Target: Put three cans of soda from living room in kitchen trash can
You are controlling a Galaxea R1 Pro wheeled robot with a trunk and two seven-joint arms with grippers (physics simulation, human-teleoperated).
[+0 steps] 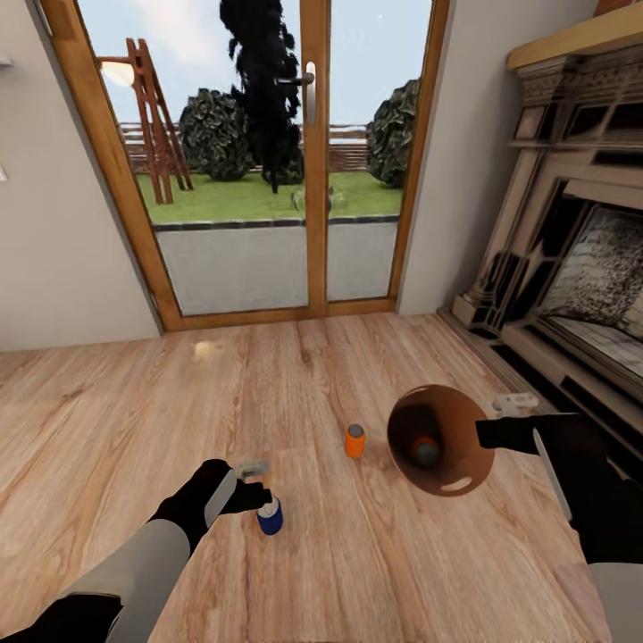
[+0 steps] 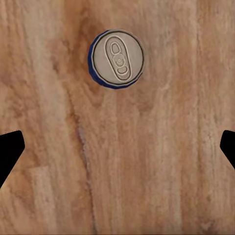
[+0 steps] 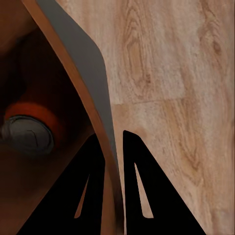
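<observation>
On the plank floor of the living room stand a blue can of soda (image 1: 270,516) and an orange can of soda (image 1: 355,440). My left gripper (image 1: 257,482) hovers open just beside and above the blue can (image 2: 116,59), whose silver top lies ahead of the spread fingers (image 2: 10,152). My right gripper (image 1: 485,433) is shut on the rim of the tash can (image 1: 457,464), holding it tilted off the floor with its brown inside facing me. A third can of soda (image 1: 425,451) lies inside it. The right wrist view shows the bin's grey wall (image 3: 83,54) and that can (image 3: 29,132).
Wood-framed glass doors (image 1: 313,161) close the far wall. An ornate fireplace (image 1: 572,259) with its hearth runs along the right side. A plain wall (image 1: 54,223) stands at the left. Open plank floor (image 1: 134,402) spreads ahead and to the left.
</observation>
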